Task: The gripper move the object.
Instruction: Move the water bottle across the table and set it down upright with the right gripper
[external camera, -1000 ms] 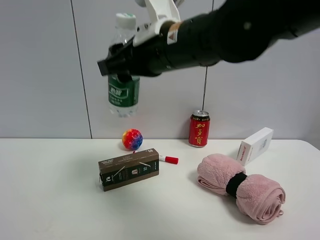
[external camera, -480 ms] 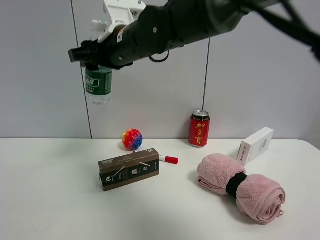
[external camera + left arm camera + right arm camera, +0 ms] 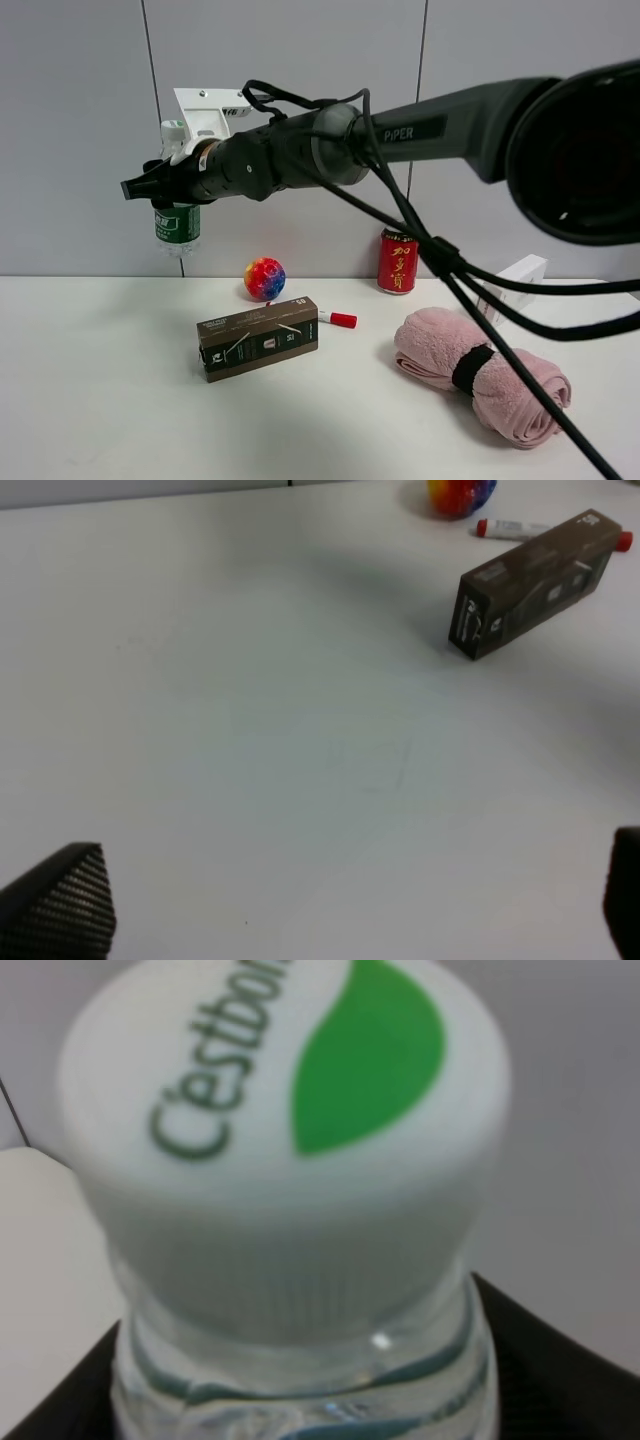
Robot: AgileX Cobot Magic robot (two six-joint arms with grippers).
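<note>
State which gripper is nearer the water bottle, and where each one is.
Right. The right gripper holds the water bottle by its top, off the table; the left gripper is apart, open above that table.

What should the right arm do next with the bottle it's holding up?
Probably lower it slowly, straight down. The right gripper holds the bottle just below its cap, high in the air. It seems to hang over the table left of the brown box, so a descent there looks clear of the other items.
</note>
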